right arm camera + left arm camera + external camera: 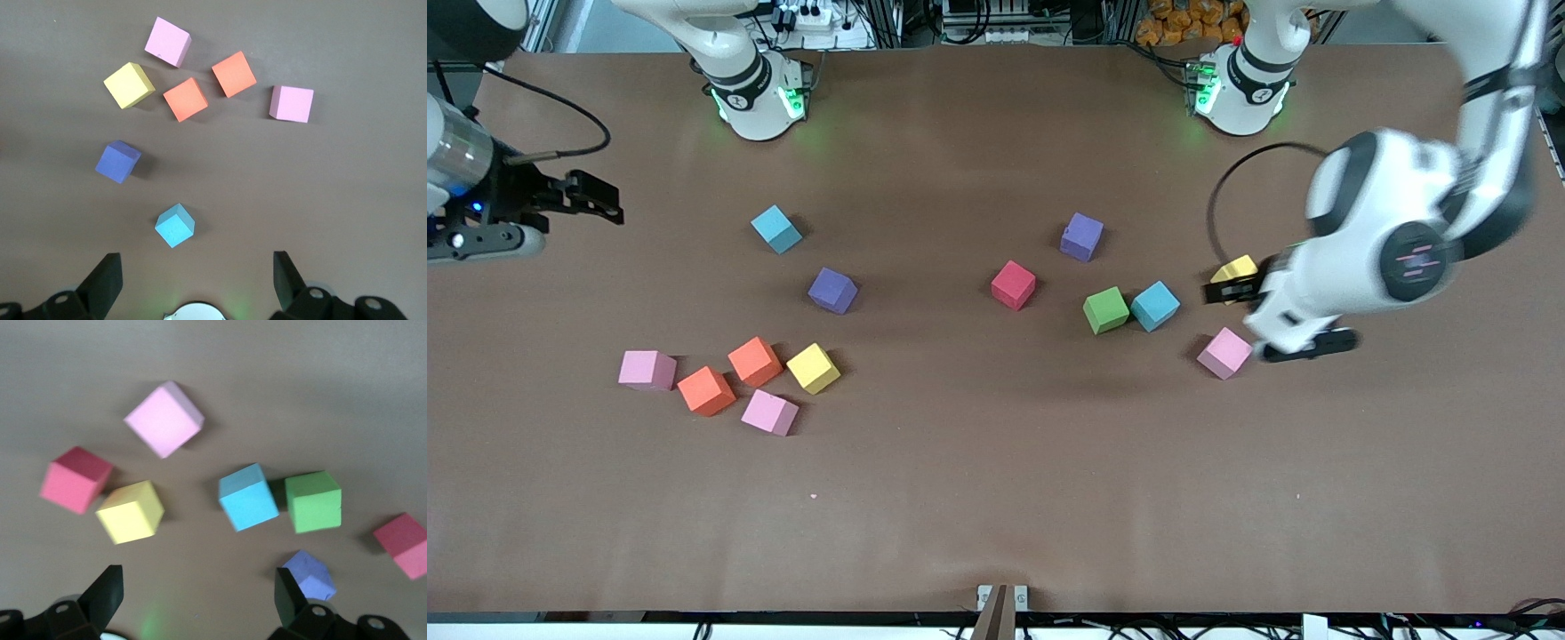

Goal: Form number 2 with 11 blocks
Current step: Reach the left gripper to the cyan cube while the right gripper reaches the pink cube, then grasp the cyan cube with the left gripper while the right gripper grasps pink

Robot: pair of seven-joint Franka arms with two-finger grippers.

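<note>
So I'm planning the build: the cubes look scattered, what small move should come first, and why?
Probably lower the open left gripper toward the matte pink cube or yellow cube beside it. No digit has started; the open right gripper waits at the right arm's end of the table.

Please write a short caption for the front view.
Coloured blocks lie scattered on the table; both open grippers, left and right, hover.

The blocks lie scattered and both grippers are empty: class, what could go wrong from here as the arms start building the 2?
1. The green block and a blue block sit almost touching, so jaws closing on one may knock the other.
2. The left gripper hangs open between a yellow block and a pink block; lowering could bump either.
3. The two orange blocks crowd together, leaving little finger room.
</note>
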